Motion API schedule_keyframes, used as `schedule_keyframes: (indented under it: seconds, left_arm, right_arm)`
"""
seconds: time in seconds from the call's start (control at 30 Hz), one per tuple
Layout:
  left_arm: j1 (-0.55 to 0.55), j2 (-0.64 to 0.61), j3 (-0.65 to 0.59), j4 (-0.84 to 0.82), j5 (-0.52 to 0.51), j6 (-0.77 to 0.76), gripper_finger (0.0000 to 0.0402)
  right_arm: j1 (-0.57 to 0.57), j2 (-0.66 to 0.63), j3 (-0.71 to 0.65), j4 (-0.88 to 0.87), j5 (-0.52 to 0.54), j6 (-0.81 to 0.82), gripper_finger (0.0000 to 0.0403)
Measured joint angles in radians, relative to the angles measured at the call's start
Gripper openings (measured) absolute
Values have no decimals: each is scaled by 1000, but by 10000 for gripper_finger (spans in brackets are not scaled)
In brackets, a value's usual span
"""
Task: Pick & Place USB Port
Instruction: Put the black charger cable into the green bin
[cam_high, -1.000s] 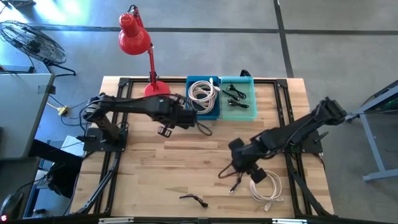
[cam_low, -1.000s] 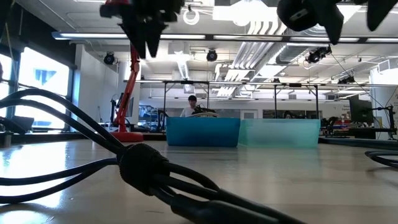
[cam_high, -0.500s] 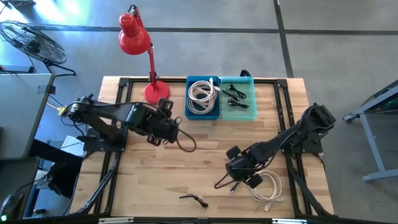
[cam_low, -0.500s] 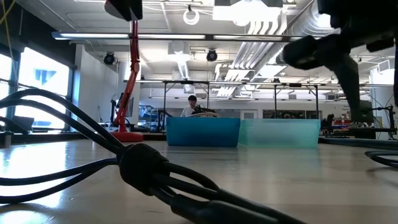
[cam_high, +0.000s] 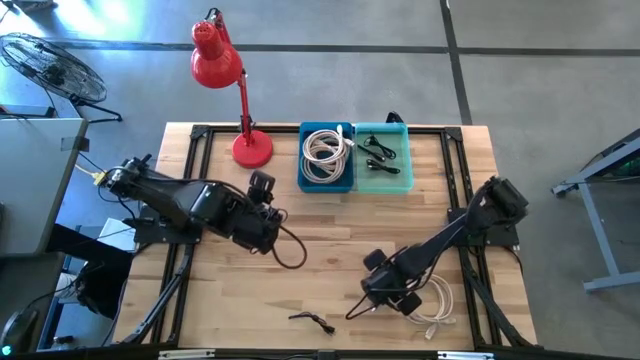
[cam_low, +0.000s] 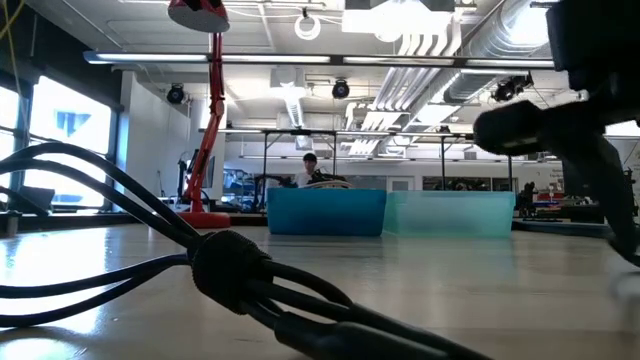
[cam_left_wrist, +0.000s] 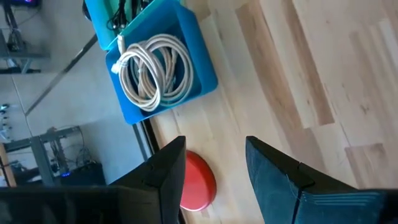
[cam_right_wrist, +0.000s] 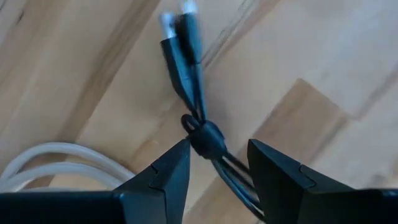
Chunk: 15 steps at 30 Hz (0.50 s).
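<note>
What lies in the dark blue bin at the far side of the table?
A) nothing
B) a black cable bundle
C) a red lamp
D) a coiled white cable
D: the left wrist view shows a coiled white cable lying in the dark blue bin.

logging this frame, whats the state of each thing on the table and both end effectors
left end effector: open, empty, above bare wood near the lamp base
right end effector: open, straddling the black cable, not clamped
black cable: bundled, lying on the wood
white cable: coiled on the table beside the right end effector
blue bin: holds a coiled white cable
teal bin: holds dark cables
red lamp: upright
</note>
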Motion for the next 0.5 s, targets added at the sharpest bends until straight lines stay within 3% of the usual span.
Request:
schedule_keyframes:
  seconds: [0.33, 0.5]
  left_arm:
    - [-50, 0, 0, 4, -6, -37, 161]
    - [-48, 0, 0, 4, -13, -37, 161]
  right_arm:
    - [-7, 95, 5, 19, 9, 29, 148]
    - [-38, 81, 1, 30, 47, 135, 92]
